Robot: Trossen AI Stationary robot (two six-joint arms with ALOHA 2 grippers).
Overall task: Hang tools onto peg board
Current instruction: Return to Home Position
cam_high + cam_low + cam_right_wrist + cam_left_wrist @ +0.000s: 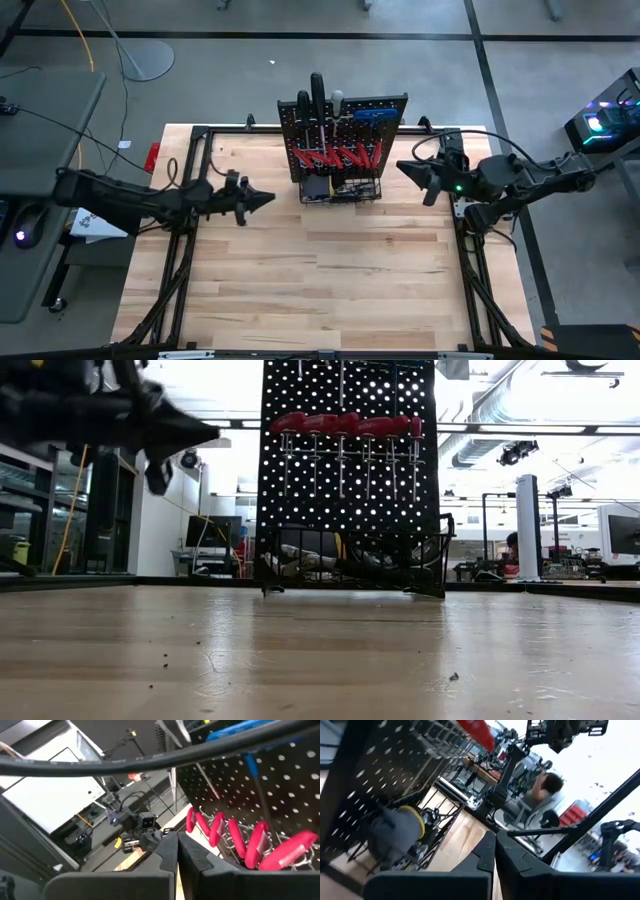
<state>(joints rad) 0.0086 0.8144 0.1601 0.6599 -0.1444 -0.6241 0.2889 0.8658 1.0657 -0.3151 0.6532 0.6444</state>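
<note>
Judged practically done: red-handled screwdrivers (338, 156) hung on the peg board (392, 125), perhaps more tools (300, 560) in its wire basket (345, 190). Left of the board, left gripper (268, 198) clenched, empty; right of it, right gripper (403, 168) likewise.

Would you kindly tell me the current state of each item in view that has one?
peg board: upright at the far edge of the table.
red-handled screwdrivers: hanging in a row on the board.
blue-handled tool: hanging near the board's top.
wire basket: at the board's foot, holding items.
left gripper: shut, empty, raised left of the board.
right gripper: shut, empty, right of the board.
</note>
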